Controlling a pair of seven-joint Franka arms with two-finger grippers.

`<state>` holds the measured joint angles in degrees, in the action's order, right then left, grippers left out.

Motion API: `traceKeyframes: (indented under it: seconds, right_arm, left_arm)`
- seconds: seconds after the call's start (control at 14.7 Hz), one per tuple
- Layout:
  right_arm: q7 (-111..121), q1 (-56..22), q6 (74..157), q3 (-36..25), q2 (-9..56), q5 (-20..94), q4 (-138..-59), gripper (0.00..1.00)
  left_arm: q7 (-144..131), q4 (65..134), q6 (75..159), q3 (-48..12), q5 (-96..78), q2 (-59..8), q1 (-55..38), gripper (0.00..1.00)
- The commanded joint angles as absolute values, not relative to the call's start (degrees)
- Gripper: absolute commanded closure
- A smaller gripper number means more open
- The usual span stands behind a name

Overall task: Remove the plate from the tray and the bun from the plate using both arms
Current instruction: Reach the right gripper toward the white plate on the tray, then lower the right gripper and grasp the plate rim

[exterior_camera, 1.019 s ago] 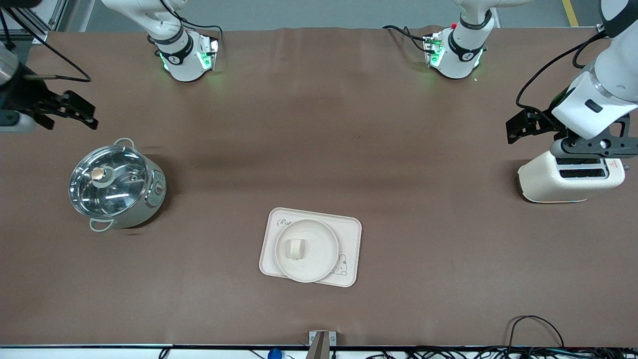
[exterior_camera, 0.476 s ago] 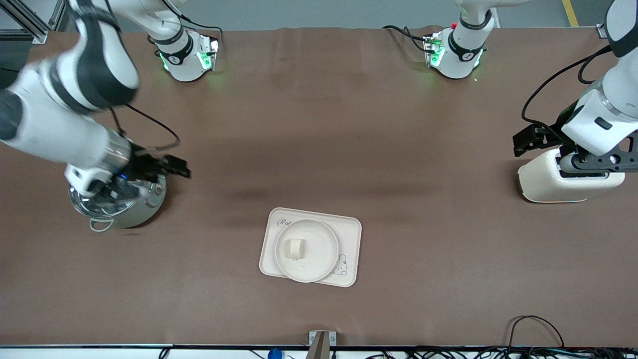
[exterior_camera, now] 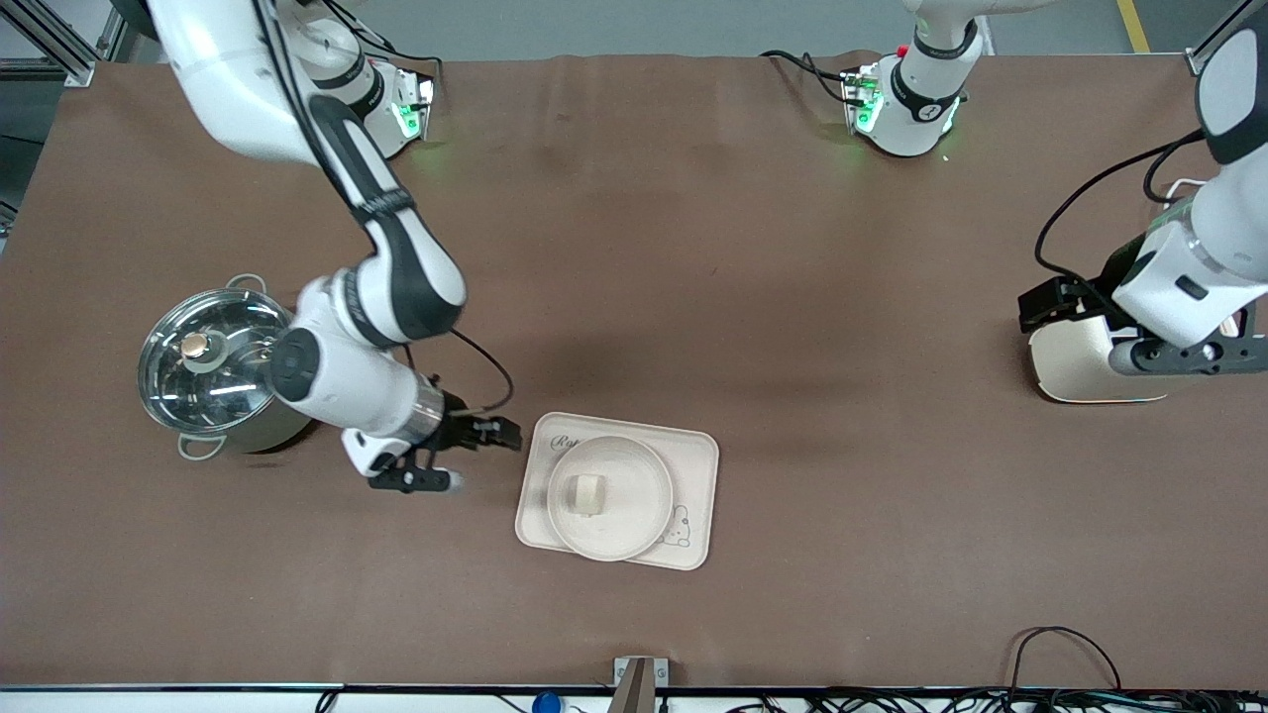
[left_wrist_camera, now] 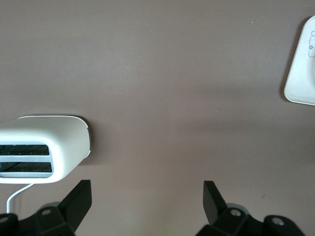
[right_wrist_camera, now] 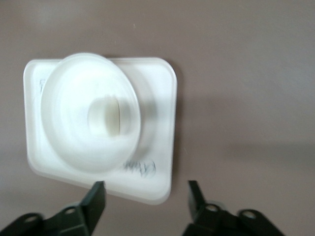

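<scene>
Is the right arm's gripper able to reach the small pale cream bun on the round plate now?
Probably yes. The right gripper is open beside the cream rabbit tray, toward the pot's end. The small pale cream bun lies uncovered on the round cream-white plate, and nothing stands between them.

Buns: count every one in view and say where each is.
1. The bun lies on the plate, which rests on the tray. The lidded pot could hide more.

The plate (exterior_camera: 610,498), round, shallow, cream-white with a raised rim, sits flat on the tray (exterior_camera: 694,454) near the table's middle, its rim overhanging the tray's edge nearest the front camera. The bun (exterior_camera: 586,492), a small pale thick disc, rests in the plate.
</scene>
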<state>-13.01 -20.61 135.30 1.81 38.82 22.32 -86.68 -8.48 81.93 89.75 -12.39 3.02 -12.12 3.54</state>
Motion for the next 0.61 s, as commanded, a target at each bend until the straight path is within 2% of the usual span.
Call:
traceKeyframes:
  seconds: [0.0,0.27,0.54]
  right_arm:
    - [-13.7,-22.2,143.1,1.5,46.2,23.5,-83.0,0.47]
    - [-15.0,-23.1,144.2,1.5,50.0,24.7,-79.4,0.49]
    - [-15.5,-23.5,144.8,1.5,50.9,24.8,-78.7,0.5]
  left_arm:
    - [-8.5,80.6,90.6,-12.7,3.6,-14.0,3.4,0.0]
    - [-8.6,80.6,91.2,-12.7,3.6,-14.1,2.6,0.0]
    - [-8.3,80.6,91.5,-12.7,3.6,-14.2,2.7,0.0]
